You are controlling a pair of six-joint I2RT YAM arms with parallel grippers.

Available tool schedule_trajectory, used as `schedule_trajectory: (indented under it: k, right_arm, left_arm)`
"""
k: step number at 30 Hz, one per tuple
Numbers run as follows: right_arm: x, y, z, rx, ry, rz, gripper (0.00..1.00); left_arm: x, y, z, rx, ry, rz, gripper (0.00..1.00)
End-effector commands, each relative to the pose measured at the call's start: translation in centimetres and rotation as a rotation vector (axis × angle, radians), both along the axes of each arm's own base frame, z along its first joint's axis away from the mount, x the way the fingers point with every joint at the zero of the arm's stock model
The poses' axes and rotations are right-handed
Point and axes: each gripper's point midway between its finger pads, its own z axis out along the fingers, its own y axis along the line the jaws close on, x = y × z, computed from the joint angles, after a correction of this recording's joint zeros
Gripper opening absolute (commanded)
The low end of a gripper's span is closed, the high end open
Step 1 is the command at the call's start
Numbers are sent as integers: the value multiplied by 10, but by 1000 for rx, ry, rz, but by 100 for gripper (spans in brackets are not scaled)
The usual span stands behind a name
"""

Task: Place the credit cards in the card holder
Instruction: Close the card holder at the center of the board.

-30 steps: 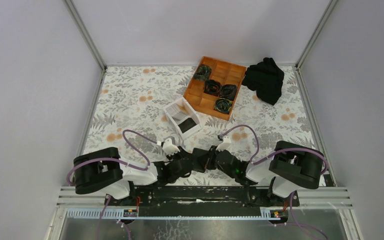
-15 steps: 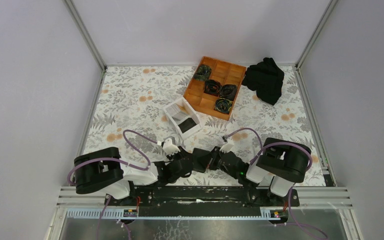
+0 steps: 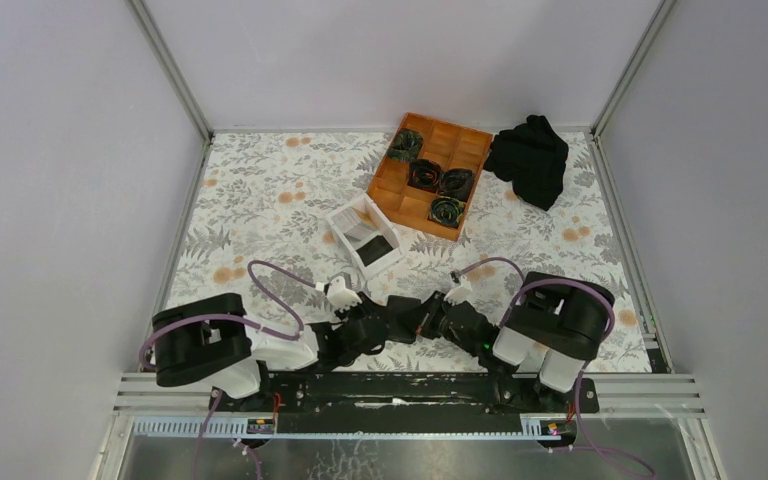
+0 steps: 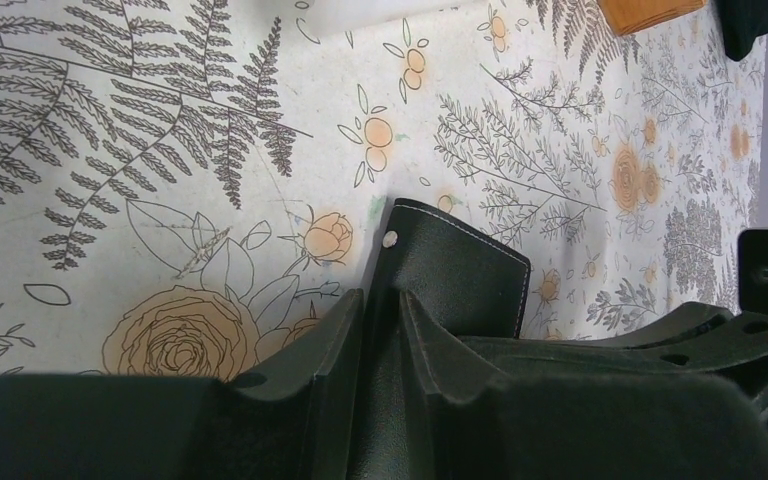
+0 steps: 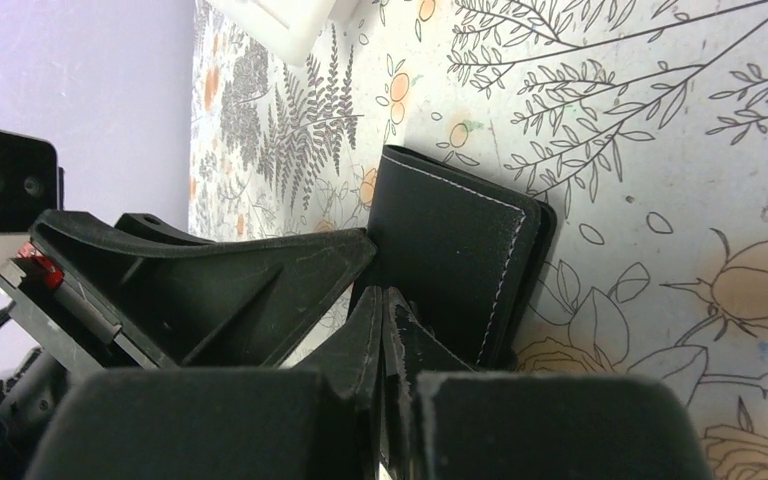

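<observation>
The black card holder [image 4: 460,275] lies on the flowered table near the front edge, between my two grippers; it also shows in the right wrist view [image 5: 455,240]. My left gripper [image 4: 382,300] is shut on one black edge of it, beside a small rivet. My right gripper [image 5: 385,295] is shut from the other side, with a thin dark layer of the holder between its fingers. In the top view the left gripper [image 3: 398,322] and the right gripper [image 3: 428,318] have the holder between their tips. No credit card shows clearly; the cards are hidden or out of view.
A white open-topped box [image 3: 340,222] stands just beyond the grippers with something dark inside. An orange wooden compartment tray [image 3: 385,185] with black coiled items sits at the back. A black cloth [image 3: 530,158] lies at the back right.
The right arm's body has swung left and nearer the middle. Both grippers have stayed together at the card holder.
</observation>
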Motion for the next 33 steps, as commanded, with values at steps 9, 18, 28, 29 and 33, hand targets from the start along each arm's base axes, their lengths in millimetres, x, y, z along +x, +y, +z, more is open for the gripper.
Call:
schedule_trajectory:
  k: [9, 18, 28, 29, 33]
  right_arm:
    - [-39, -119, -123, -383, 330, -135, 0]
    - [-45, -134, -140, -452, 413, -165, 0]
    - [-38, -134, -137, -465, 404, -185, 0]
    - [-33, -129, -130, -457, 381, -173, 0]
    - [-14, -109, -96, -476, 274, -89, 5]
  left_arm:
    - [-35, 48, -64, 271, 169, -75, 28]
    - [-39, 49, -76, 280, 209, -70, 28]
    - [-47, 50, -90, 293, 266, -72, 28]
    - [-46, 49, -88, 291, 261, -70, 28]
    - [-41, 51, -77, 312, 236, -56, 28]
